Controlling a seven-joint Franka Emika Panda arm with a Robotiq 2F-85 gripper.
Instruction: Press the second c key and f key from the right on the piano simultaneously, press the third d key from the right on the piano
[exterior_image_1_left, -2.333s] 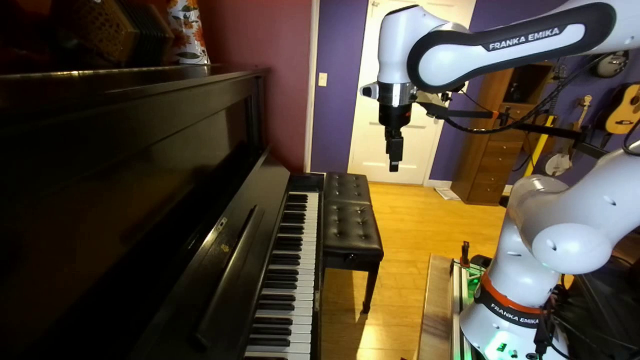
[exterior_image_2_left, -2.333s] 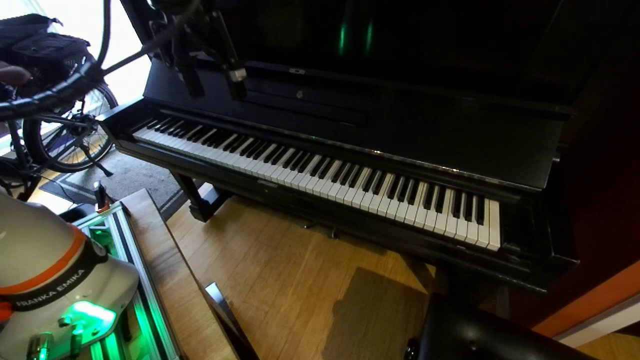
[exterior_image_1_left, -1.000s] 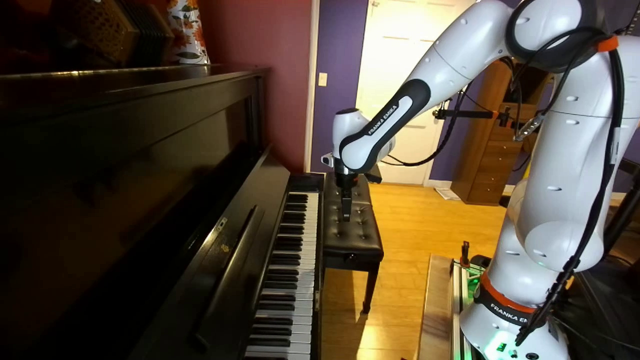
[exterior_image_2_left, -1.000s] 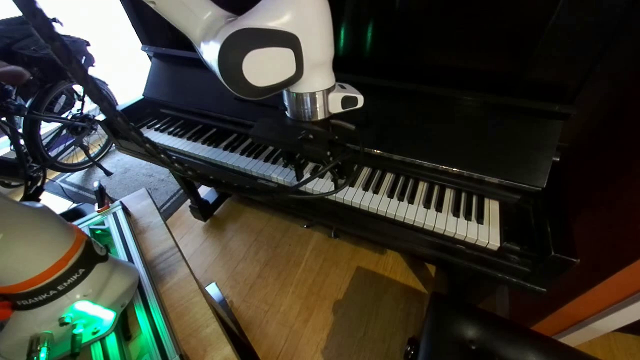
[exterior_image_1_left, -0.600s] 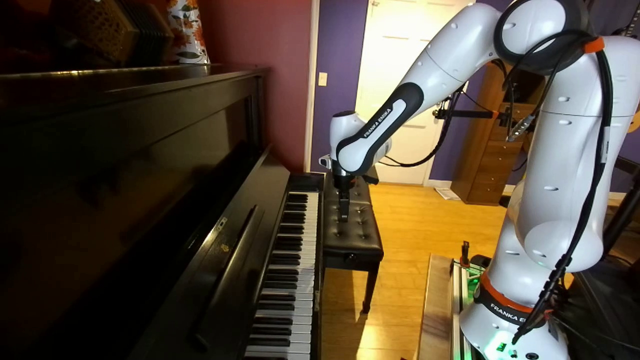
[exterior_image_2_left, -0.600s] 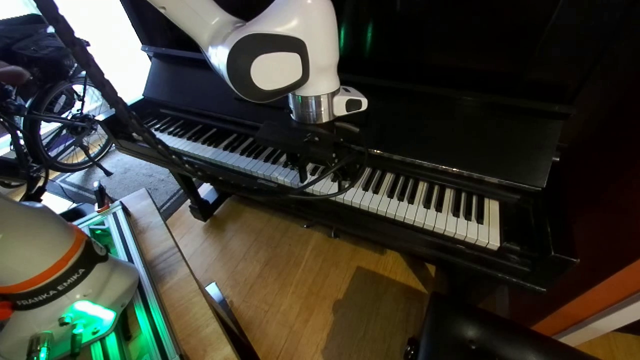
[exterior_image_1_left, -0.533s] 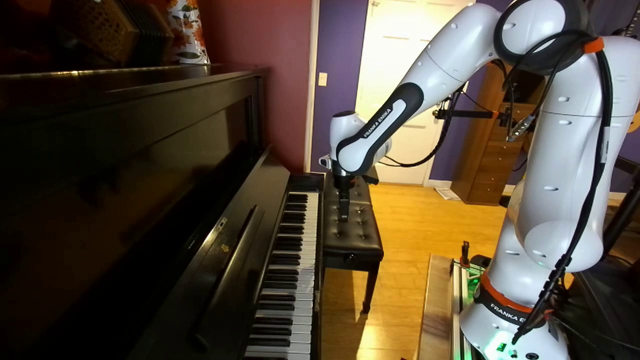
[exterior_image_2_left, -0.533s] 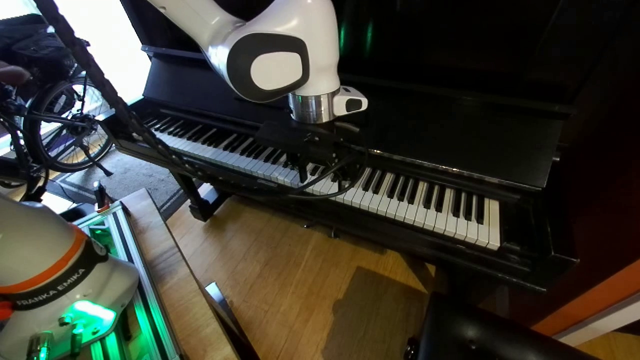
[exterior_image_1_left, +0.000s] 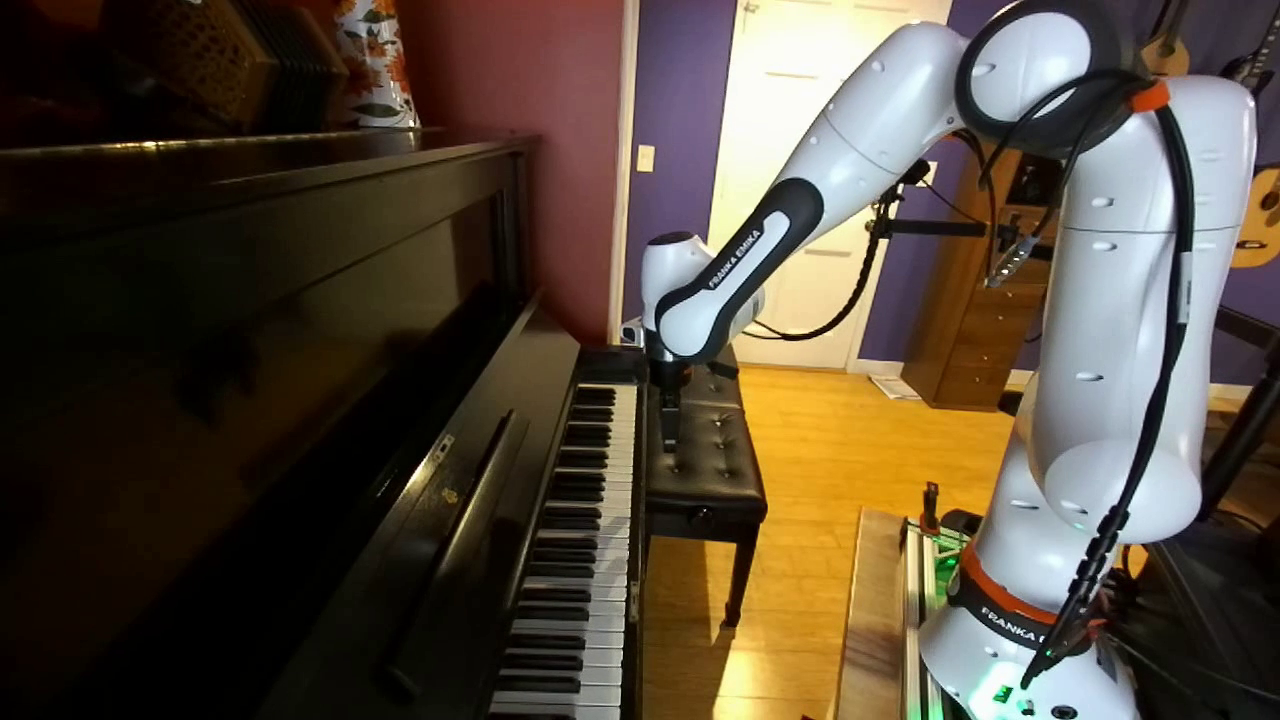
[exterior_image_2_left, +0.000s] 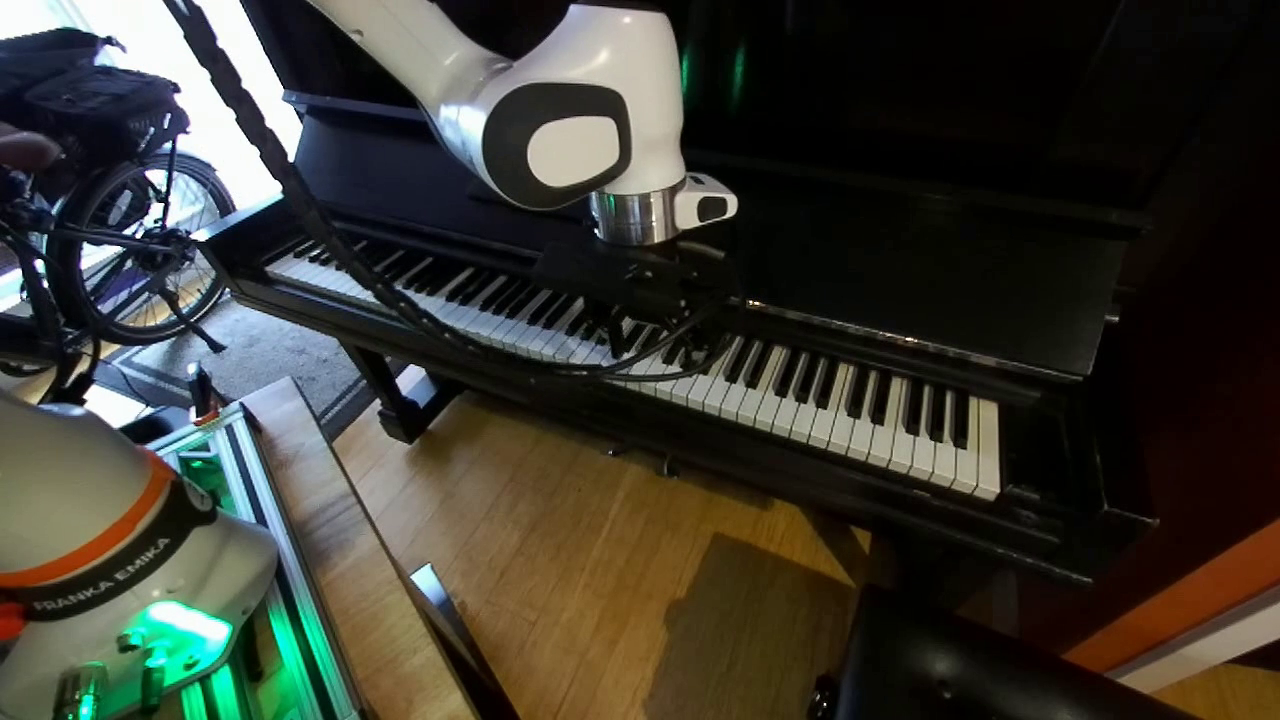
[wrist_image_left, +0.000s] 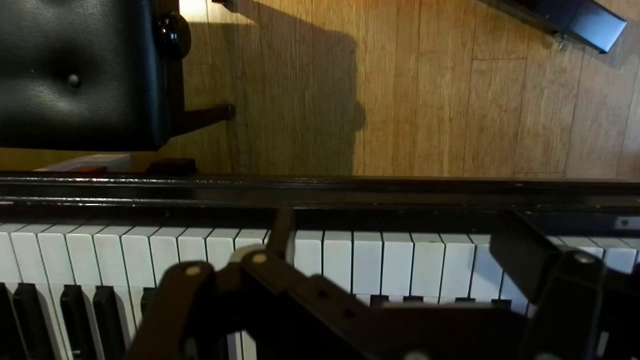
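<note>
The piano (exterior_image_1_left: 420, 330) is a large dark upright with a long row of white and black keys; it shows in both exterior views (exterior_image_2_left: 900, 260) and in the wrist view (wrist_image_left: 400, 192). My gripper (exterior_image_1_left: 671, 445) hangs pointing down near the keyboard's front edge. In an exterior view the gripper (exterior_image_2_left: 655, 350) appears in front of the middle keys (exterior_image_2_left: 850, 425). In the wrist view the gripper (wrist_image_left: 395, 215) is open, its fingers spread across several white keys (wrist_image_left: 367, 265) with nothing between them. The fingertips seem above the keys; contact cannot be told. Some keys are hidden behind the gripper.
A black padded bench (exterior_image_1_left: 705, 450) stands along the far part of the keyboard. The piano's front rail (wrist_image_left: 450, 197) borders the keys. The robot's base stands on a wooden table (exterior_image_2_left: 320, 540). A bicycle (exterior_image_2_left: 130, 220) stands beyond the piano's end. A flowered vase (exterior_image_1_left: 378, 70) stands on top.
Since 2.3 seconds ago the arm has swung in and lowered towards the keyboard. Over the last half second the gripper has moved slightly closer to the piano and a little lower.
</note>
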